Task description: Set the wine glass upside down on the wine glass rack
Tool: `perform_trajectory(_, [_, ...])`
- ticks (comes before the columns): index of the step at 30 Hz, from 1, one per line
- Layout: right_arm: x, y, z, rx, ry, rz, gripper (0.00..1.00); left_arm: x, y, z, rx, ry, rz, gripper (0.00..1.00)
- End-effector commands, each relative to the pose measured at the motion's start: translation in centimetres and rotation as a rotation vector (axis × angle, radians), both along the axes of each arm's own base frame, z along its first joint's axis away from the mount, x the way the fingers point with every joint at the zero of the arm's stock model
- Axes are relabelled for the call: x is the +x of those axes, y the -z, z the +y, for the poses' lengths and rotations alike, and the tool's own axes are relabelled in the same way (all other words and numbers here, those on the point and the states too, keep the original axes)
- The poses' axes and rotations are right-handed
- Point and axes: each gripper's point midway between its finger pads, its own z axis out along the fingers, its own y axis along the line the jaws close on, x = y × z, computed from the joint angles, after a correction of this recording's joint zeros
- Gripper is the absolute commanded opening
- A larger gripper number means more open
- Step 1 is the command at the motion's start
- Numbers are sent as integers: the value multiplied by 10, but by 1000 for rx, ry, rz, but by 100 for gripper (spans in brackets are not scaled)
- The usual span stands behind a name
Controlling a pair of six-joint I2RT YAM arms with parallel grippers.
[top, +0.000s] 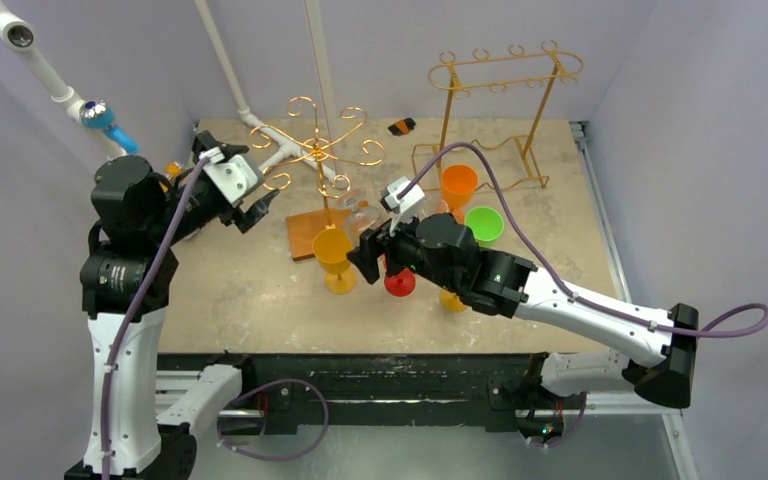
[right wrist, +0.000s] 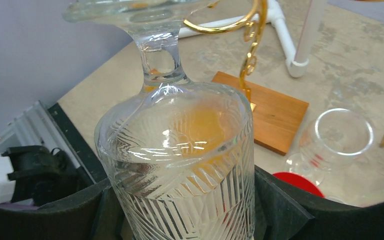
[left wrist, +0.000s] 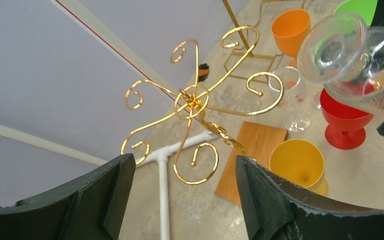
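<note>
Right gripper (right wrist: 180, 212) clamps the bowl of the clear wine glass (right wrist: 177, 150), its long axis running from the jaws out to the foot, just beside a curled arm of the gold rack (right wrist: 254, 35), while the left gripper (left wrist: 180, 200) stands wide, empty.

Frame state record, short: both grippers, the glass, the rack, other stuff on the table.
left gripper: open, empty, facing the rack
right gripper: shut on the wine glass bowl
wine glass: clear, inverted, foot up beside a rack arm; hooked or not, cannot tell
rack: gold, upright on wooden base
standing nearby: yellow glass, red glass, orange glass, green glass
</note>
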Motion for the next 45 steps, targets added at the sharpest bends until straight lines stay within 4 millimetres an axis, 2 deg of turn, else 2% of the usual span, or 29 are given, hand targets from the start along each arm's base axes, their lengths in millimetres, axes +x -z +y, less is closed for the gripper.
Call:
perform_trajectory(1, [22, -46, -3, 121, 51, -120, 21, 6, 19, 8, -14, -57, 56, 73])
perform_trajectory(3, [27, -42, 0, 109, 56, -124, 21, 10, 25, 10, 4, -69, 50, 58])
perform_trajectory(5, [32, -39, 2, 103, 61, -126, 21, 15, 31, 15, 12, -96, 57, 53])
perform_trajectory(7, [37, -36, 3, 99, 64, -127, 21, 18, 40, 16, 25, -102, 84, 53])
perform_trajectory(12, [43, -26, 6, 76, 66, -118, 20, 21, 60, 14, 49, -83, 141, 61])
perform_trajectory(13, [45, -29, 7, 90, 72, -127, 20, 21, 62, 13, 55, -72, 141, 61])
perform_trajectory(19, [55, -31, -6, 100, 102, -131, 20, 24, 78, 9, 62, -40, 171, 62])
perform_trajectory(22, [63, -26, -9, 86, 107, -116, 20, 27, 86, 8, 71, -34, 183, 62])
perform_trajectory(28, [74, -16, -1, 72, 92, -108, 19, 29, 93, 8, 78, -30, 186, 59])
perform_trajectory(38, [87, -16, 17, 88, 60, -102, 18, 31, 93, 9, 101, -27, 180, 58])
perform_trajectory(45, [97, -18, 22, 102, 64, -114, 17, 32, 94, 7, 108, -11, 174, 57])
